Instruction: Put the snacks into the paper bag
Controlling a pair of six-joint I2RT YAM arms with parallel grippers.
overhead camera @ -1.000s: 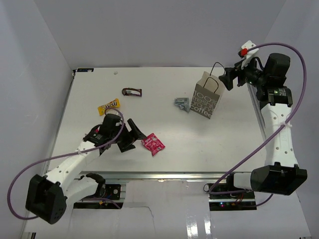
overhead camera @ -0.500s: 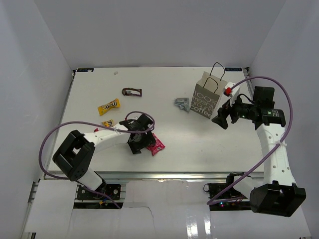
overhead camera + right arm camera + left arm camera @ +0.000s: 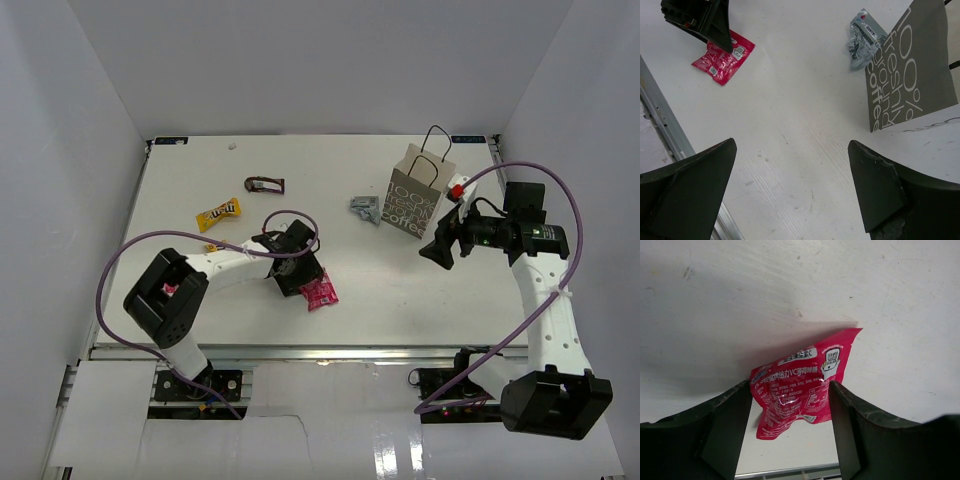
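Your left gripper point(image 3: 303, 278) has swung in from farther left of the paper bag point(image 3: 416, 195) and now straddles the pink-red snack packet point(image 3: 799, 387), one finger on each side. The packet has slid slightly toward the bag's side. Your right gripper point(image 3: 438, 250) has come from behind the bag's right edge to its near-right.

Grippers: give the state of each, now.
Left gripper: open, jaws straddling the flat glossy pink-red snack packet, not gripping it.
Right gripper: open, empty.
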